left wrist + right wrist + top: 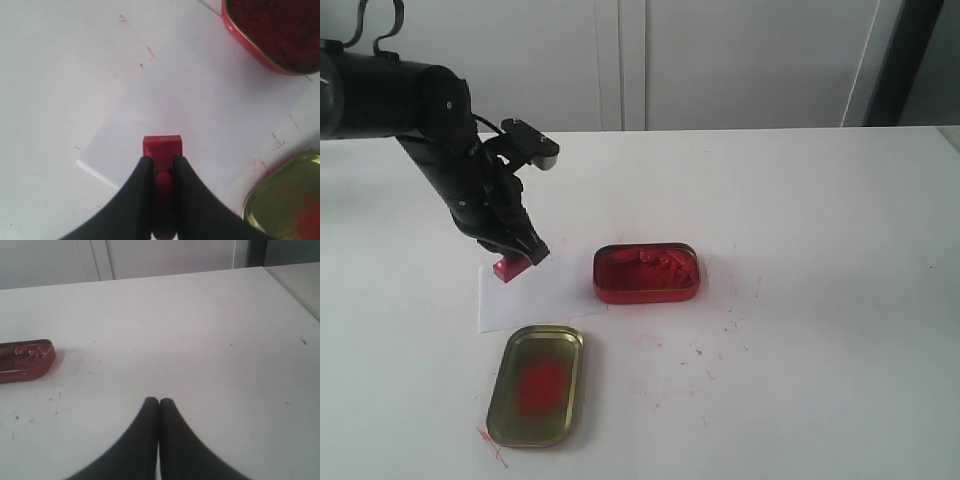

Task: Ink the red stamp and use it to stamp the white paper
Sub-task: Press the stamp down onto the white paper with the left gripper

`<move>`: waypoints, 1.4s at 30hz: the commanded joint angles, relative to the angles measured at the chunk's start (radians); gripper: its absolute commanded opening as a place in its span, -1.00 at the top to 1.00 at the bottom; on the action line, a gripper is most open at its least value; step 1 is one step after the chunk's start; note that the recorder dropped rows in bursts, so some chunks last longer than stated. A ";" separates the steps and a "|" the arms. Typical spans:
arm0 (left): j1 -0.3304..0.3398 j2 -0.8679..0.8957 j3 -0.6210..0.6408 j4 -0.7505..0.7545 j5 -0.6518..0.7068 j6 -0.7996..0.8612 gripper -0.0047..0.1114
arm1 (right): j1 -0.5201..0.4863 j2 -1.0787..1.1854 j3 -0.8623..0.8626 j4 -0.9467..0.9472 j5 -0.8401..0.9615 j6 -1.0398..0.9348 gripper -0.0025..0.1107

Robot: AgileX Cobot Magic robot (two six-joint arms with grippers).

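White tabletop (pixel 820 200); pale panelled wall (pixel 740 60) behind; dark post (pixel 902 60) rt.

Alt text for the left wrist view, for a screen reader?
The left end effector grips the red stamp by its stem, holding it over the white paper near one edge. An open red ink tin and a gold lid smeared red lie beside the paper on a white table.

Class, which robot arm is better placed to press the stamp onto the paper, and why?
Left. The left fingers grip the red stamp, which sits over the white paper. The right fingers are shut on nothing, above the table and away from the paper.
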 commanded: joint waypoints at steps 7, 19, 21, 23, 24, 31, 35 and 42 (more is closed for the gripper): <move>0.002 0.026 -0.027 -0.065 0.082 0.048 0.92 | -0.001 -0.006 0.005 0.000 -0.014 0.002 0.96; 0.002 0.035 -0.027 -0.065 0.029 0.048 0.92 | -0.001 -0.006 0.005 0.000 -0.014 0.002 0.96; 0.002 0.047 -0.027 -0.065 0.020 0.048 0.92 | -0.001 -0.006 0.005 0.000 -0.014 0.002 0.96; 0.002 0.067 -0.027 -0.065 0.015 0.048 0.92 | -0.001 -0.006 0.005 0.000 -0.014 0.002 0.96; 0.002 0.080 -0.023 -0.065 0.010 0.048 0.92 | -0.001 -0.006 0.005 0.000 -0.014 0.002 0.96; 0.002 0.172 0.029 -0.065 -0.025 0.048 0.92 | -0.001 -0.006 0.005 0.000 -0.014 0.002 0.96; 0.002 0.209 0.050 -0.065 -0.020 0.048 0.92 | -0.001 -0.006 0.005 0.000 -0.014 0.002 0.96; 0.002 0.233 0.050 -0.065 -0.002 0.048 0.92 | -0.001 -0.006 0.005 0.000 -0.014 0.002 0.96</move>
